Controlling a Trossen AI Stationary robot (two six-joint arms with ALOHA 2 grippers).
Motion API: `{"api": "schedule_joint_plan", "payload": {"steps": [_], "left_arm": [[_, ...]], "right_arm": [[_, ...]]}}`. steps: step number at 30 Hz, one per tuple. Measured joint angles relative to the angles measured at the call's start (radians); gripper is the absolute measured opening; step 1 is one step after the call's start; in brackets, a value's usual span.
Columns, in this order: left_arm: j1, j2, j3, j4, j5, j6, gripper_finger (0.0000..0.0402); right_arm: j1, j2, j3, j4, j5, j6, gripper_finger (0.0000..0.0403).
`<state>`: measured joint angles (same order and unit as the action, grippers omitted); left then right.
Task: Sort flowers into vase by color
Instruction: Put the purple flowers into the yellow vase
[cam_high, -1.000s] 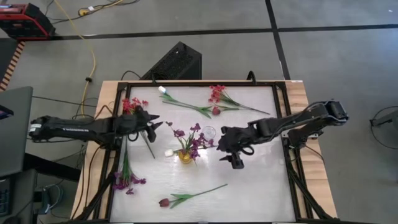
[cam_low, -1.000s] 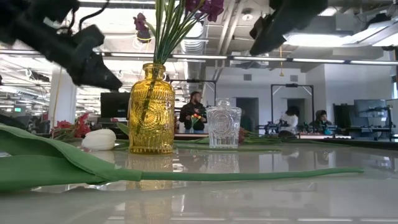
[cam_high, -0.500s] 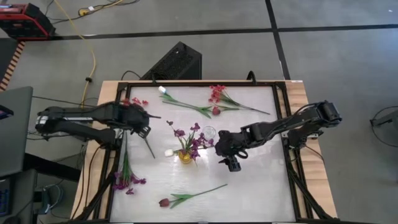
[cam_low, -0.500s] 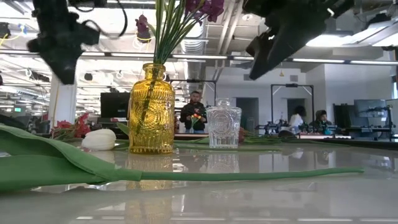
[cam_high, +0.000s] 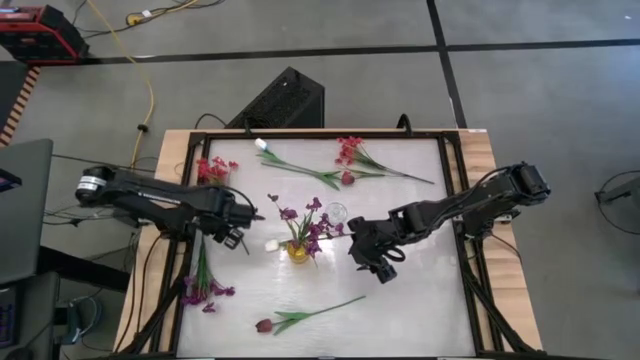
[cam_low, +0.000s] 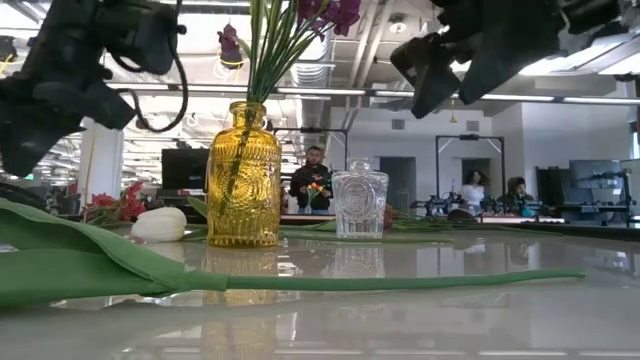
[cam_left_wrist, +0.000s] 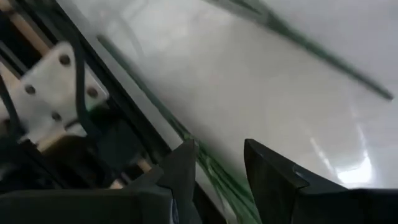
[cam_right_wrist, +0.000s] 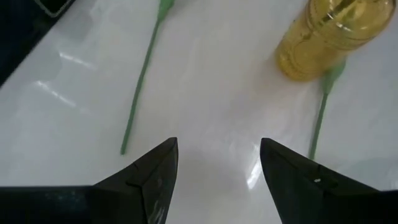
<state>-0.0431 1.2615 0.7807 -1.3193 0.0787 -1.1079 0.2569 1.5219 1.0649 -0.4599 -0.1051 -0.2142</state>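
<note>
The left gripper (cam_high: 237, 228) hangs over the left edge of the white table (cam_high: 400, 300). Its fingers (cam_left_wrist: 180, 174) stand apart with nothing clamped, and a bundle of thin green stems (cam_left_wrist: 214, 177) runs straight through the gap between them, close along the table's dark frame (cam_left_wrist: 118, 146). Whether the stems touch either finger cannot be told. Those stems belong to a purple sprig (cam_high: 200, 290) lying in front of the fingers along the left edge. A red-pink sprig (cam_high: 212, 168) lies beyond the gripper near the far left corner.

The right gripper (cam_high: 378, 262) hovers above bare table, its fingers (cam_right_wrist: 155, 174) spread and empty. Just ahead of the fingertips stands the yellow glass vase (cam_right_wrist: 329, 31), already holding purple flowers (cam_high: 305, 222). One loose green stem (cam_right_wrist: 142, 78) lies ahead of one fingertip, and a second stem (cam_right_wrist: 320, 121) runs out from the vase's foot toward the other.

A small clear glass vase (cam_low: 359, 203) stands just beside the yellow one, and a white bud (cam_low: 159, 224) lies on the vase's other side, between it and the left gripper. A dark-red bud with a long stem (cam_high: 300, 318) lies near the table's front edge. At the far side lie a white-tipped sprig (cam_high: 290, 165) and another red-pink sprig (cam_high: 352, 152). A black box (cam_high: 283, 100) sits on the floor behind the table, and people (cam_low: 315, 180) stand in the room beyond.
</note>
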Motion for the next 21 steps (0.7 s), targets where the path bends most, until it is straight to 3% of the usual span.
{"api": "schedule_joint_plan", "payload": {"steps": [9,21], "left_arm": [[-0.048,0.177,0.0,-0.018,0.079,-0.008,0.0126],[-0.055,0.433,0.0,-0.017,0.12,0.158,0.0126]], "right_arm": [[-0.006,0.0,0.0,-0.044,0.0,-0.032,0.0255],[-0.006,0.0,0.0,-0.089,0.0,-0.031,0.0255]]}}
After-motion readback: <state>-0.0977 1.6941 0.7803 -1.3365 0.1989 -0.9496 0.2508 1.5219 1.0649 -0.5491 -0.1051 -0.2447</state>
